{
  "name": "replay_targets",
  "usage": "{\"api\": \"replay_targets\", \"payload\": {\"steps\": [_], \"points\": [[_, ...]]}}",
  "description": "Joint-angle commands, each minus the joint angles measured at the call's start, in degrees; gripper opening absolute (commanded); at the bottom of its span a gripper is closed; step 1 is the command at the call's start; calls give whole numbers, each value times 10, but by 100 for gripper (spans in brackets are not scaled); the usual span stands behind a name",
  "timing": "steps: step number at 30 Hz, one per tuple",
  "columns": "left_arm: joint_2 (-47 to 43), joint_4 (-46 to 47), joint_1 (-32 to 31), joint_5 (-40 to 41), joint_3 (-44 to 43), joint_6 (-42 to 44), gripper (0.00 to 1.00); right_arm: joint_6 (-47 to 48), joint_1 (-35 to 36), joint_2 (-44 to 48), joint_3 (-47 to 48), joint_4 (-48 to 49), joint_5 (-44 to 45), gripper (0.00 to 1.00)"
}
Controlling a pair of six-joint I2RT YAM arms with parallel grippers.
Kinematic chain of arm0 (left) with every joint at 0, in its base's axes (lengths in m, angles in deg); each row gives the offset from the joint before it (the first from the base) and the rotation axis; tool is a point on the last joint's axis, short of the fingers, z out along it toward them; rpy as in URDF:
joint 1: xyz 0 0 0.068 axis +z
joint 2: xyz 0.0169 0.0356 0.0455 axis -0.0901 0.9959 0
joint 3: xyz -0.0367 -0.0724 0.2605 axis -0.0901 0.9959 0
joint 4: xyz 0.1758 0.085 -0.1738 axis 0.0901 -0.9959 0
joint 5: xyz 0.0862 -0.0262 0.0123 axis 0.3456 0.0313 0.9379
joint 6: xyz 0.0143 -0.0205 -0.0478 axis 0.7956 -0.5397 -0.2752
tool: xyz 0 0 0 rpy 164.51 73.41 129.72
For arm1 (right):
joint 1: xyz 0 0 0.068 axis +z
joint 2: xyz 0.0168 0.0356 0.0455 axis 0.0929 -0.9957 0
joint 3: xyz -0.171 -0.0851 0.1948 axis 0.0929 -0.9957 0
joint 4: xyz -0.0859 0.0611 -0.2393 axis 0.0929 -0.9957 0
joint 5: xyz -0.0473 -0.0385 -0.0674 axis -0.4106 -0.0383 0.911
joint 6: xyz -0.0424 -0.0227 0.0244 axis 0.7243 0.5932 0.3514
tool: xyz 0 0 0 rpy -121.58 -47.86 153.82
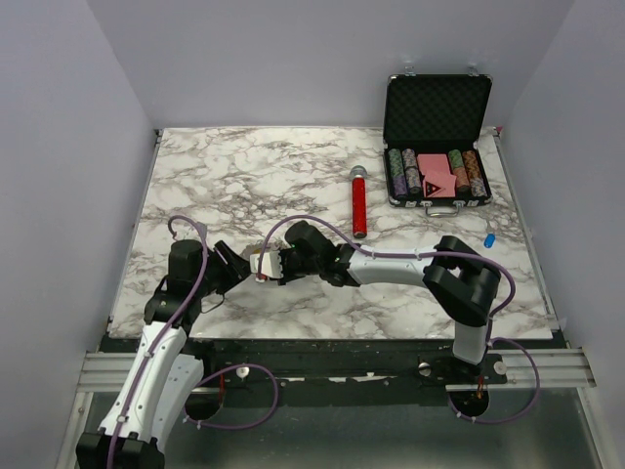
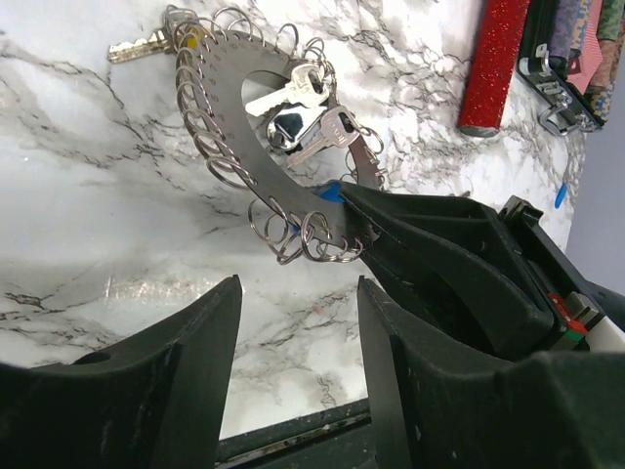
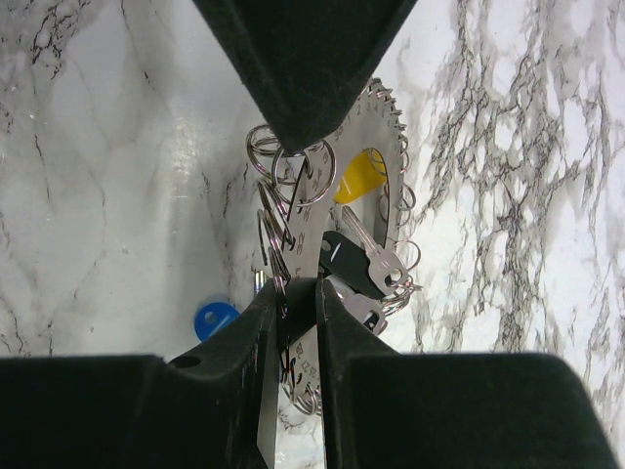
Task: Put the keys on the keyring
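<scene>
The keyring [image 2: 220,117] is a flat silvery ring with many small wire loops round its rim, held up off the marble. My right gripper [image 3: 299,293] is shut on its edge, and its black fingers [image 2: 439,244] show in the left wrist view. Silver keys [image 2: 311,107] hang on it, along with a black-headed key [image 3: 350,260] and a yellow head [image 3: 359,182]. My left gripper [image 2: 298,285] is open just short of the ring, with only table between its fingers. A blue key head [image 3: 216,319] hangs on the ring too. From above, the keyring [image 1: 262,262] sits between both grippers.
A red cylinder with a silver cap [image 1: 359,205] lies at mid-table. An open black case of poker chips [image 1: 437,147] stands at the back right. Another blue key [image 1: 489,238] lies near the right edge. The table's front edge [image 2: 293,435] shows at the bottom of the left wrist view.
</scene>
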Motion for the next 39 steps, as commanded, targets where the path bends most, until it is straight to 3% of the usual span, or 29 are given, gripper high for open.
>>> {"api": "replay_targets", "payload": {"steps": [1, 39], "points": [[7, 35, 11, -11, -10, 36, 59, -16, 3, 10, -4, -21, -16, 21], [104, 100, 55, -107, -36, 88, 65, -19, 2, 9, -4, -21, -21, 21]]}}
